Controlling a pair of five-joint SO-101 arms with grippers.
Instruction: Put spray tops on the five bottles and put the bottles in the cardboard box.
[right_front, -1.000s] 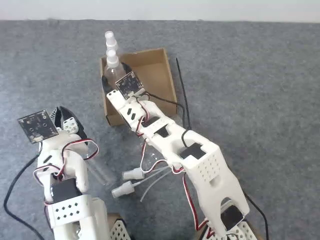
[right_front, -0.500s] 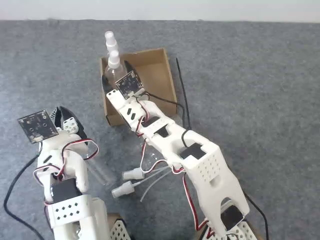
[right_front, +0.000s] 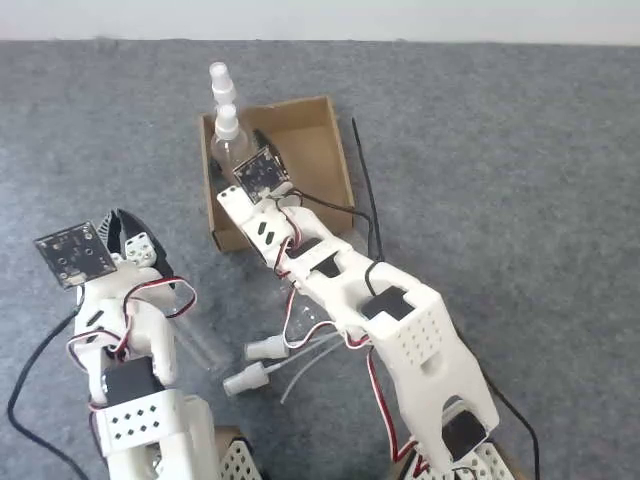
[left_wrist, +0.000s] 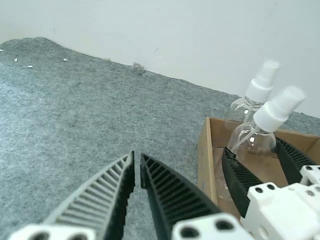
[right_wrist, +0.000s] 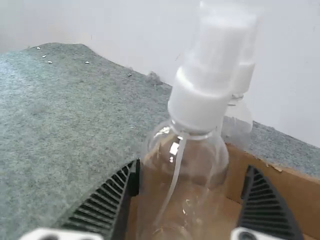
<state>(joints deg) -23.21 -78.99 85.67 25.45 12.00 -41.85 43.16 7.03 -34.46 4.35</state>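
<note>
Change: right gripper (right_front: 236, 158) has drawn back slightly from the box corner, jaws spread.

High view: cardboard box (right_front: 338, 170), upper centre. Nearer capped bottle (right_front: 227, 135) and farther capped bottle (right_front: 217, 80) stand upright at its upper-left corner. Two loose spray tops (right_front: 265, 348) on carpet (right_front: 500, 200), lower centre; uncapped bottle (right_front: 203, 345) lies just beside them. Left gripper (right_front: 128, 232), lower left.

Left wrist view: left gripper's jaws nearly together, holding nothing.

Right wrist view: jaws wide on either side of nearer capped bottle, not clamping.

Step, judged: second bottle boxed. Next move calls for clearing it without tipping, then fetching the uncapped bottle and a top.
</note>
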